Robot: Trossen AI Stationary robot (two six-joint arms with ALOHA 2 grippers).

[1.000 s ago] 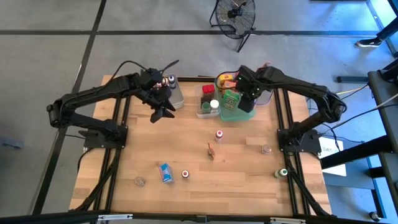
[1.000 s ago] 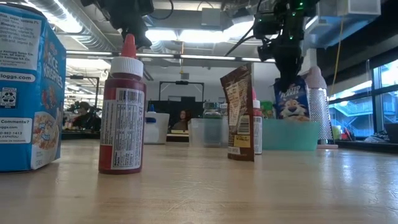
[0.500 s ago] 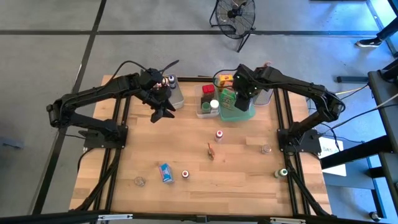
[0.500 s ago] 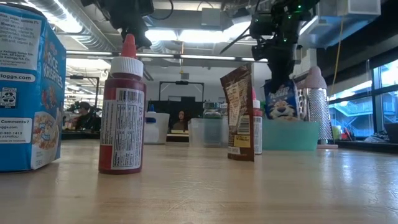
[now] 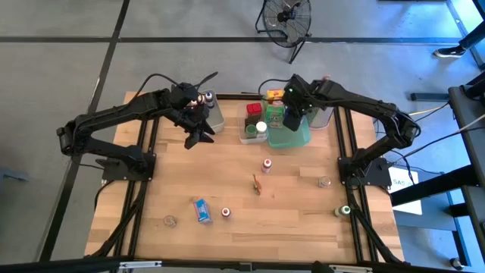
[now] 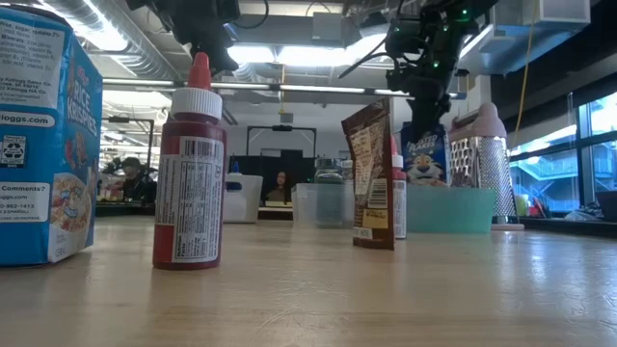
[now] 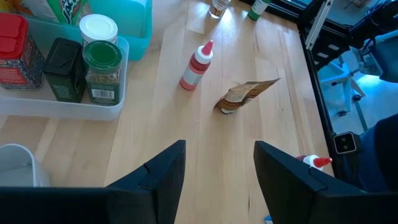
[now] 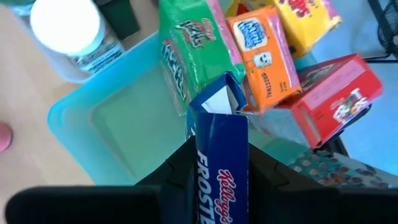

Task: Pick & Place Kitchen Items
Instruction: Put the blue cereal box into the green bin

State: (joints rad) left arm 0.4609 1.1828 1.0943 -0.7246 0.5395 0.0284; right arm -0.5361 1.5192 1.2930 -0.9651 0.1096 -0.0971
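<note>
High view puts the right hand [image 5: 286, 111] above the teal tray [image 5: 299, 139] at the far side of the counter [image 5: 303, 212], and the right wrist view shows its two fingers closed on a blue cereal box [image 8: 221, 165], which stands upright between them with its open top flap toward the tray. Just past that box, leaning in the tray's far end, sit a green box [image 8: 189, 46], an orange box [image 8: 261, 53], a yellow box [image 8: 308, 15] and a red box [image 8: 336, 93]; the near part of the tray floor under the hand is bare. Low view shows the held box [image 6: 421, 161] hanging above the tray wall, beside a grey grater with a pink rim [image 6: 477, 154]. Beside the tray, on the side away from the right arm, a clear bin [image 7: 68, 109] holds a red-lidded jar [image 7: 13, 53], a dark tin [image 7: 62, 65], a green-capped jar [image 7: 102, 71] and a white-capped jar [image 7: 98, 28]. The left hand [image 5: 198, 136] hovers over the counter near a second clear bin [image 5: 216, 117], its fingers [image 7: 158, 177] apart with nothing between them. Ahead of that hand on the bare wood lie a red-capped bottle [image 7: 196, 65] standing up and a brown packet [image 7: 245, 96] close by it. Farther out on the counter stand a blue box [image 5: 201, 211], a small red-capped jar [image 5: 226, 213], a green-capped bottle [image 5: 342, 210] and two clear jars [image 5: 324, 182], well apart from either hand.
</note>
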